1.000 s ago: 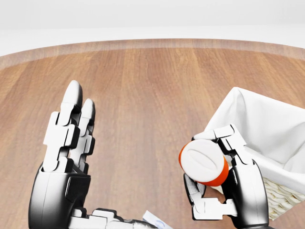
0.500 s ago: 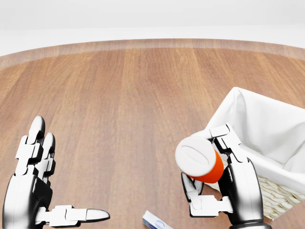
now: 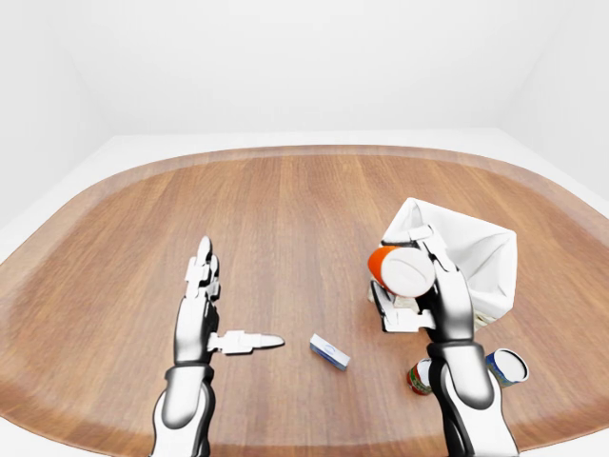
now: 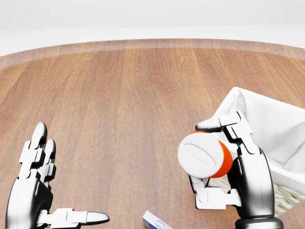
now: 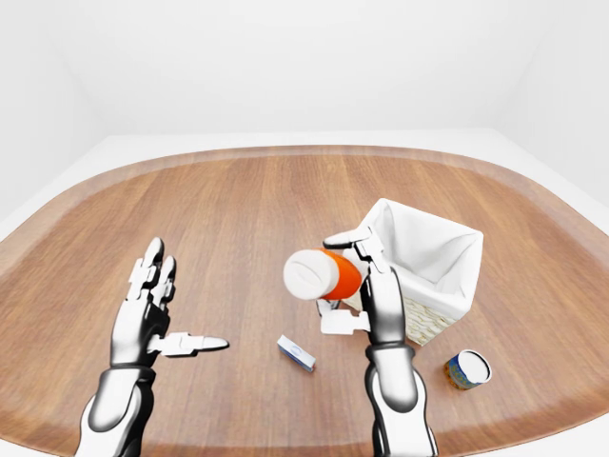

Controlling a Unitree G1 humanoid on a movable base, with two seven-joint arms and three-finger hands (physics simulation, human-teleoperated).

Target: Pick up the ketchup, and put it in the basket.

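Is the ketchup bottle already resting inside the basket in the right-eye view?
No: the right hand holds the ketchup bottle in the air to the left of the basket, outside its white liner.

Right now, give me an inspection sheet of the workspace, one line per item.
Surface: round wooden table, no spills seen.
Job's things: ketchup bottle held on its side, beside the white-lined basket, not yet inside.
Clutter: small blue-and-white box; blue-labelled can; a red-and-green can partly hidden behind the right forearm.
Grippers: right hand fingers closed round the ketchup bottle; left hand open, empty.
Cables: nothing seen.
Surroundings: plain white walls and floor.
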